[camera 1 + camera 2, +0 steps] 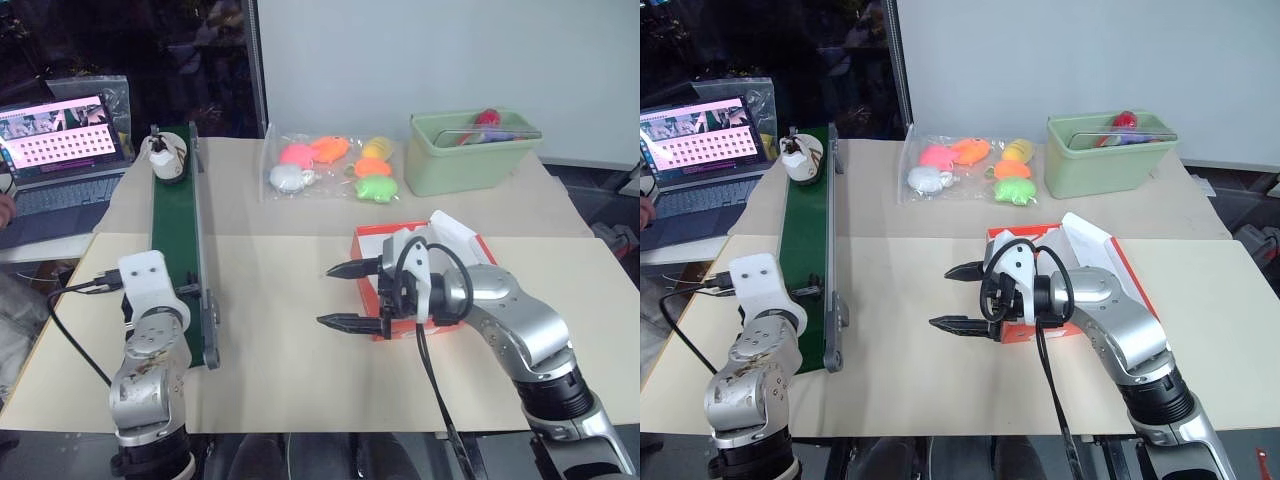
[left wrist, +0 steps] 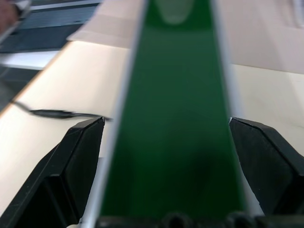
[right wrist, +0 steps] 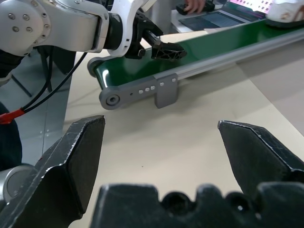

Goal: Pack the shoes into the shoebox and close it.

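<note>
One whitish-grey shoe (image 1: 165,157) sits at the far end of the green conveyor belt (image 1: 180,240). The orange-red shoebox (image 1: 364,248) lies open on the table right of centre, white inside, and a white flap (image 1: 455,232) stands up at its back. My right gripper (image 1: 340,296) hangs open in front of the box's left side, pointing left, and hides part of it. At the belt's near end my left gripper (image 2: 166,137) is open, one finger on each side of the belt, nothing between them. The shoe (image 3: 285,12) is far from both grippers.
A pale green bin (image 1: 470,155) stands at the back right. A clear bag of coloured toys (image 1: 330,165) lies at the back centre. A laptop (image 1: 60,140) and a person's hand (image 3: 199,5) are at the far left. A black cable (image 1: 75,290) trails beside the belt.
</note>
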Robot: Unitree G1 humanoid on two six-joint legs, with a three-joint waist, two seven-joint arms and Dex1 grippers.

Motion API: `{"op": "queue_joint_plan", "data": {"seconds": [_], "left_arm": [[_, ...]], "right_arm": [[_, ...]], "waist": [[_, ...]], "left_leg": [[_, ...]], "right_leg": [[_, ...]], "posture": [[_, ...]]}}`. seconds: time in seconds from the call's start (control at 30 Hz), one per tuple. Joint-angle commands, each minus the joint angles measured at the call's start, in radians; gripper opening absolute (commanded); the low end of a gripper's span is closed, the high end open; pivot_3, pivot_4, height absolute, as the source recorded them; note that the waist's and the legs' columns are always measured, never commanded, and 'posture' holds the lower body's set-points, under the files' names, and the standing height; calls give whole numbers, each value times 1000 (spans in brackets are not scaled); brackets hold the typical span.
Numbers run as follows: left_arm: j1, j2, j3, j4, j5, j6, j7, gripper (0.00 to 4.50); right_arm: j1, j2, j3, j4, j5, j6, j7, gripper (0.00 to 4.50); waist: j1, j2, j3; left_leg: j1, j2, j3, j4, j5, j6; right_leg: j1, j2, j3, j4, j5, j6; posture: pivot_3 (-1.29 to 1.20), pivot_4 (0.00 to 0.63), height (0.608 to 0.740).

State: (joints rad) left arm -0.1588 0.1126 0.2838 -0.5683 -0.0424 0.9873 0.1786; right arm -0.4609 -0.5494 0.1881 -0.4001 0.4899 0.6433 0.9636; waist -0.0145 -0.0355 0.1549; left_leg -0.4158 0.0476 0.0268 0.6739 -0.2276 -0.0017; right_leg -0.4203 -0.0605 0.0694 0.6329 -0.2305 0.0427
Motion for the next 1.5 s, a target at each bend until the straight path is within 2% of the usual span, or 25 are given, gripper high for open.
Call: {"op": "queue_joint_plan", "data": {"seconds": [0.03, 0.43, 0.77, 1.3, 1.33, 1.37, 1.4, 1.5], "left_arm": [[-15, 12, 2, -31, 0, 5, -18, 4500], [-102, 68, 19, 65, -4, -12, -71, 4500], [-121, 61, 6, 93, 8, -26, -64, 4500], [-107, 30, 31, 107, -1, 23, -47, 4500], [-108, 28, 31, 107, 0, 22, -46, 3966], [-109, 28, 29, 108, -3, 16, -52, 3814], [-110, 29, 26, 110, -3, 13, -55, 3366], [-125, 26, 34, 117, -2, 30, -49, 2421]], "right_arm": [[-22, 11, -13, -20, 8, -19, -14, 4466], [67, -19, -26, 36, -32, -73, -8, 4466], [116, -42, -59, 47, -24, -83, -15, 4466], [89, -41, -85, 5, 4, -45, -41, 4466], [87, -42, -86, 5, 6, -44, -42, 4500], [84, -42, -86, 4, 9, -42, -44, 4500], [81, -42, -87, 3, 12, -42, -45, 4500], [68, -40, -89, 2, 17, -38, -53, 4500]], "waist": [[-2, 0, 0], [2, 0, 0], [-1, 0, 0], [2, -1, 0], [2, -1, 0], [2, -1, 0], [2, -1, 0], [3, 0, 0]], "left_leg": [[0, 0, 0, 0, 0, 0], [0, 0, 0, 0, 0, 0], [0, 0, 0, 0, 0, 0], [0, 0, 0, 0, 0, 0], [0, 0, 0, 0, 0, 0], [0, 0, 0, 0, 0, 0], [0, 0, 0, 0, 0, 0], [0, 0, 0, 0, 0, 0]], "right_leg": [[0, 0, 0, 0, 0, 0], [0, 0, 0, -1, 0, 0], [0, 0, 0, 0, 0, 0], [0, 0, 0, 0, 0, 0], [0, 0, 0, 0, 0, 0], [0, 0, 0, 0, 0, 0], [0, 0, 0, 0, 0, 0], [0, 0, 0, 0, 0, 0]], "posture": [[0, 150, 729], [0, 150, 729], [0, 150, 729], [0, 150, 729], [0, 150, 729], [0, 150, 729], [0, 150, 729], [0, 150, 729]]}}
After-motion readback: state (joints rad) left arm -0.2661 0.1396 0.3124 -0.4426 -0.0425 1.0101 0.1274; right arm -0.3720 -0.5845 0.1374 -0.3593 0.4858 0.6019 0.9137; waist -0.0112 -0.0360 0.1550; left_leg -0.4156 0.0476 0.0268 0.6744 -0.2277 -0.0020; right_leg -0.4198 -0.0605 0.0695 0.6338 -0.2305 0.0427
